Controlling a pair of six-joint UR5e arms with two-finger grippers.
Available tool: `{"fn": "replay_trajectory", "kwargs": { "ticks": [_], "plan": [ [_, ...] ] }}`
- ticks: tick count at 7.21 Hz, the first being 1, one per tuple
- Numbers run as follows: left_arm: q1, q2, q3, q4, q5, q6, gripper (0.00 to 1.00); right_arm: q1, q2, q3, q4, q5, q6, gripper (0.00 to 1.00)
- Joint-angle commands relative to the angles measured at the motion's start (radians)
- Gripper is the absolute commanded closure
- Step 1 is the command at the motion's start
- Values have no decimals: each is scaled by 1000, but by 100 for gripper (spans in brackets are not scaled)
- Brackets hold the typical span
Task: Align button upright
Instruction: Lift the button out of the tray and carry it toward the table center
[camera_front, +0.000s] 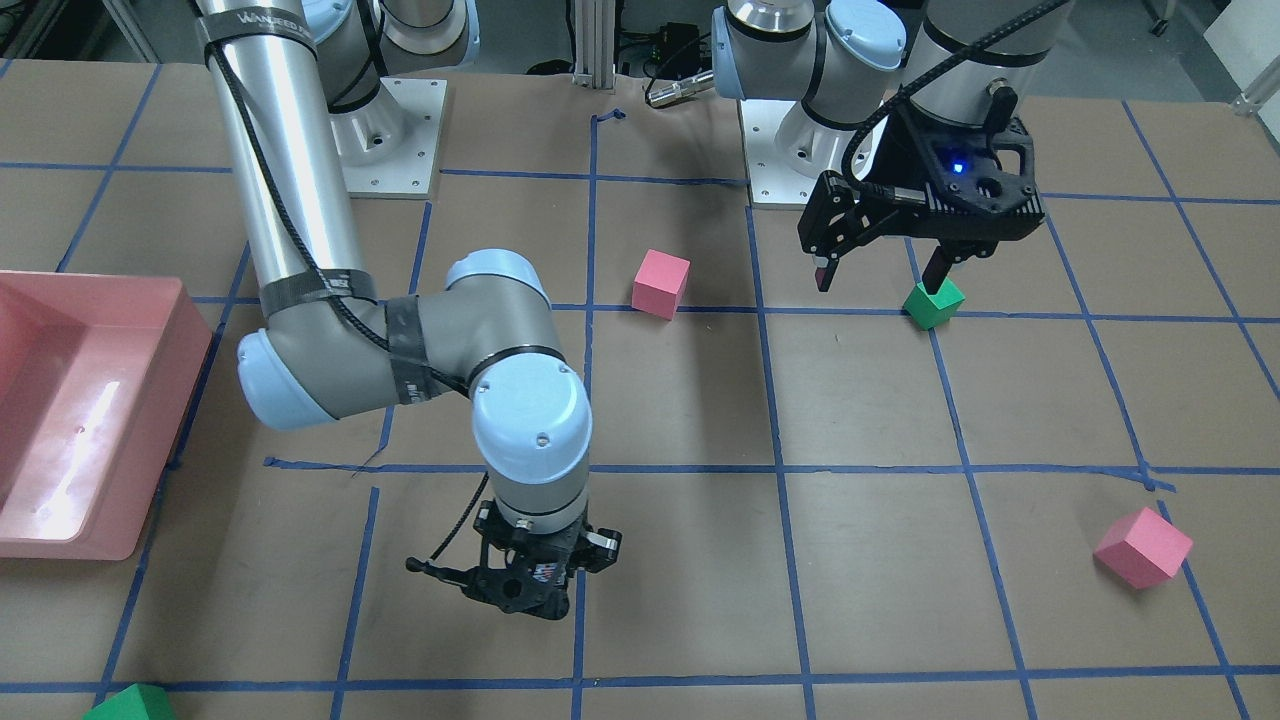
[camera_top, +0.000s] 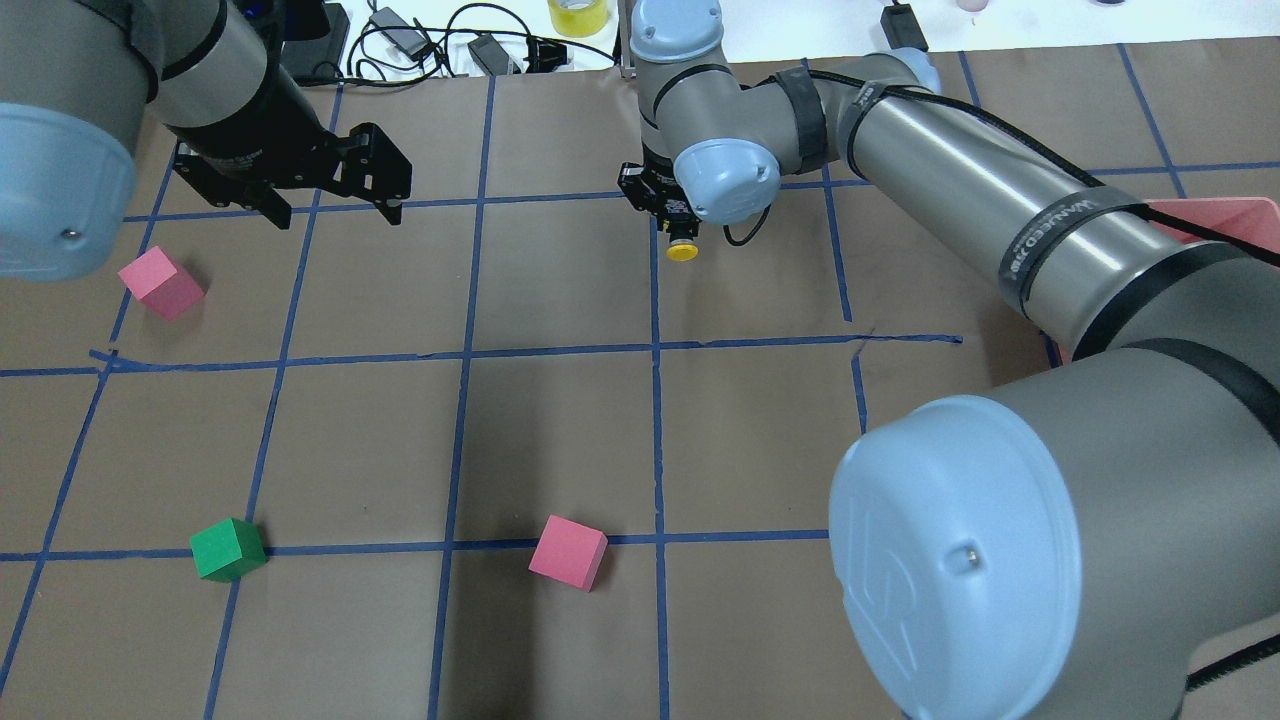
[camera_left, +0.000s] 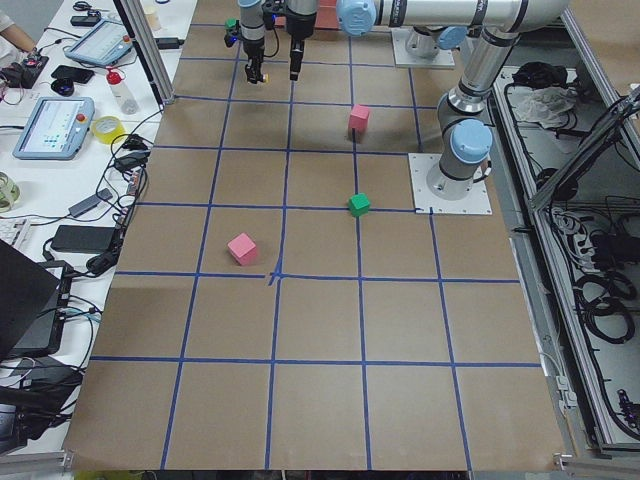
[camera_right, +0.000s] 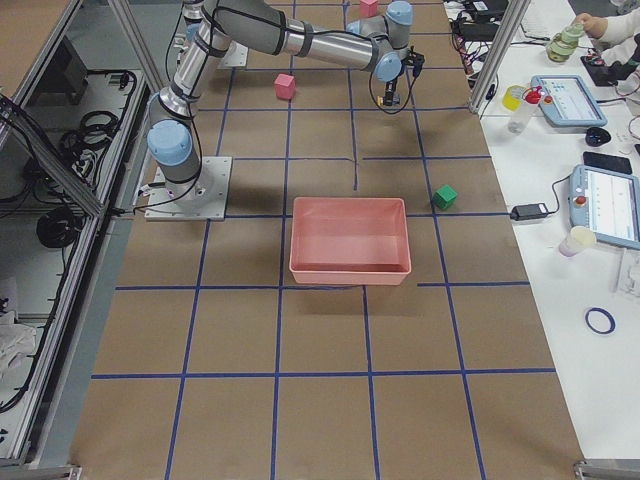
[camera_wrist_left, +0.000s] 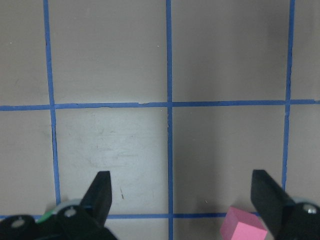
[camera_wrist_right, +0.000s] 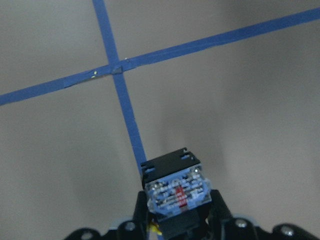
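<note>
Button (camera_top: 683, 250) is pinched in the right gripper (camera_front: 530, 590), out toward the operators' side of the table (camera_top: 560, 420), right beside a crossing of blue tape lines. From above, its yellow cap shows just under the gripper. From the right wrist camera its silvery-blue base faces the lens, with the black body clamped in the grip. So the pick-up part looks done (the hold seems snug and set on the body, not on the cap).

It hangs above the tabletop, and its exact tilt is hard to read.

What is left, as I judge it, is to get it standing on its base with the cap on top, then let go and back away without knocking it over.

The left gripper (camera_front: 880, 272) takes no part. Its jaws stand wide apart with nothing between them, and it hovers high above the table, well apart from the held piece. A pink cube (camera_front: 660, 283) lies between the two arms, untouched.
</note>
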Motion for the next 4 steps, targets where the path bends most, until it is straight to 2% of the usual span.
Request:
{"fn": "replay_trajectory", "kwargs": {
  "ticks": [1, 3, 4],
  "plan": [
    [0, -26, 8, 174, 1, 0, 0, 40, 54, -19, -30, 13, 35, 100],
    [-17, -35, -13, 182, 3, -21, 0, 58, 62, -10, -32, 45, 33, 100],
    [-28, -6, -71, 188, 8, -70, 0, 72, 62, -8, -32, 47, 26, 100]
  ]
}}
